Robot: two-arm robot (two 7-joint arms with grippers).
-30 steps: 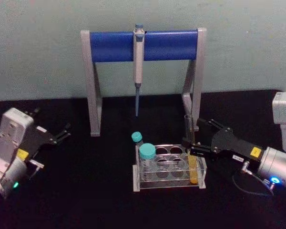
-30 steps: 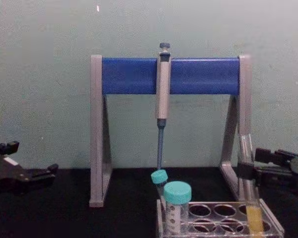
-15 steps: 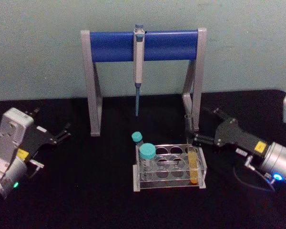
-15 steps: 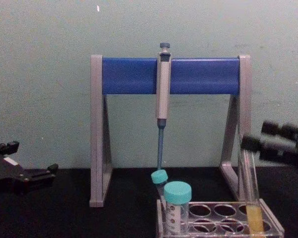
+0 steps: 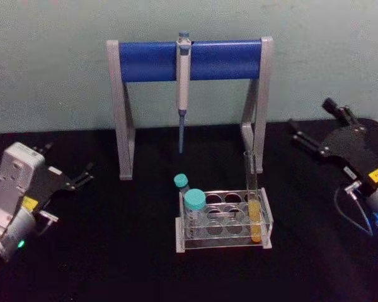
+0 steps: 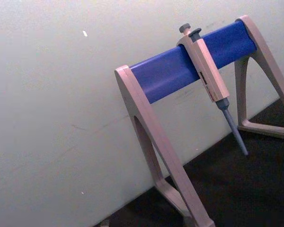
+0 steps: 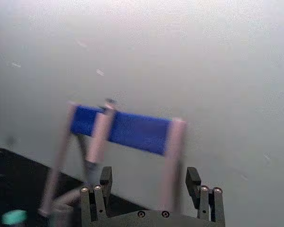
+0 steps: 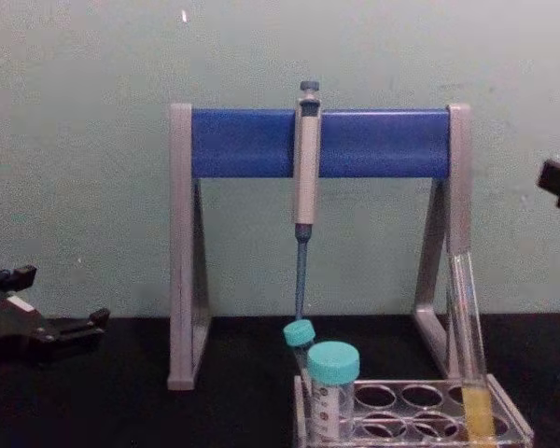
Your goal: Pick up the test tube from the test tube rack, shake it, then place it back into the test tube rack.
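Test tube (image 5: pixel 252 200) stood in rack (image 5: pixel 223 221), right end hole. Right tool (image 5: pixel 315 131) spread, empty, well apart. Left tool (image 5: pixel 68 173) spread, parked at tabletop's left.

black table (image 5: pixel 113 251), test tube rack (image 5: pixel 223 221), pipette stand (image 5: pixel 189 60)

A lab bench: a pipette (image 5: pixel 183 88) on its stand (image 5: pixel 151 60), test tube rack (image 5: pixel 223 221), black table (image 5: pixel 113 251).

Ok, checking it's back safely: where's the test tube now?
In the head view the test tube stands upright in the rack's right end hole, right of the teal-capped tubes.
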